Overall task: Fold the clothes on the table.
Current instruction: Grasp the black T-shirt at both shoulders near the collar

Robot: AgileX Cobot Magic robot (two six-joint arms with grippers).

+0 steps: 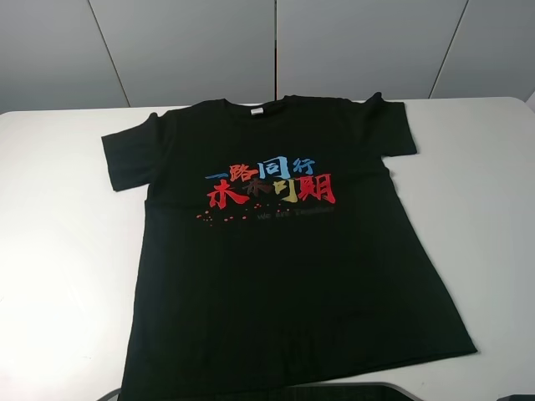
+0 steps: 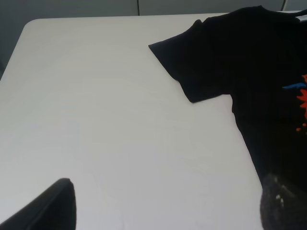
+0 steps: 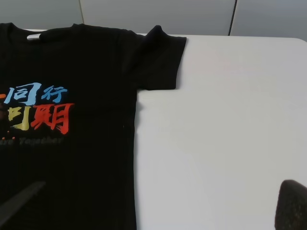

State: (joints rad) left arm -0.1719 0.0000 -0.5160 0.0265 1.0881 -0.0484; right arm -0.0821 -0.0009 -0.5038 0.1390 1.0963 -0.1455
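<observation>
Bright, diffuse overhead light: white table nr washed out, black T-shirt loses fold detail; wrist views slightly soft.

Pale grey wall panels, split by dark seams; soft light.

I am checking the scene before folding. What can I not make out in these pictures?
- High view: the picture's bottom edge cuts off part of the hem of the T-shirt.
- High view: the small grey line under the coloured print is too blurred to read; the right wrist view cuts off its start.
- All views: the T-shirt's underside is hidden against the table.
</observation>
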